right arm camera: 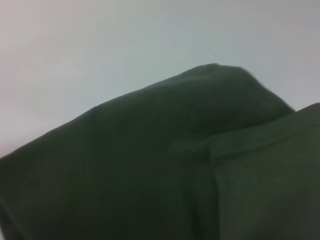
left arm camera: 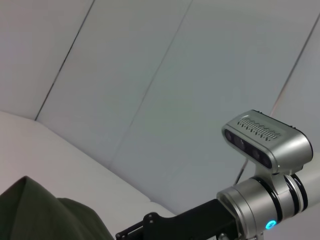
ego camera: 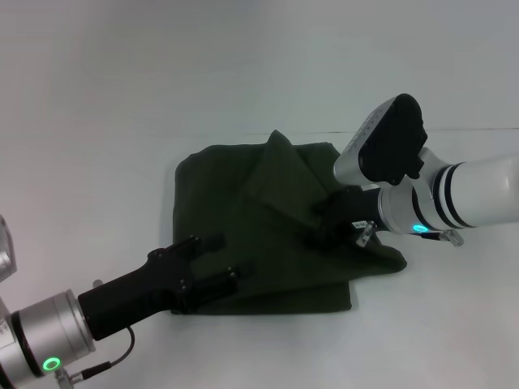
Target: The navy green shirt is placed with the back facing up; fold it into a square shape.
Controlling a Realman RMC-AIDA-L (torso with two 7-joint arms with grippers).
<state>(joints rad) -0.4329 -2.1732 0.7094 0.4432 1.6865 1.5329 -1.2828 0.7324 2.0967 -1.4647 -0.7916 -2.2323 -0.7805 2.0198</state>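
Observation:
The navy green shirt [ego camera: 268, 235] lies partly folded on the white table [ego camera: 97, 162], and one flap stands up in a peak at its far edge. My right gripper [ego camera: 324, 220] comes in from the right onto the shirt's right half, at the foot of that raised flap, and is closing on the fabric. At the shirt's near-left corner my left gripper [ego camera: 217, 261] is open, its fingers spread well above the cloth. The lower part of the right wrist view is filled by the shirt [right arm camera: 175, 175]. A corner of the shirt [left arm camera: 45, 215] shows in the left wrist view.
The white table stretches bare to the left of, behind and in front of the shirt. A pale wall rises behind it. The right arm's grey wrist camera [left arm camera: 265, 140] shows in the left wrist view.

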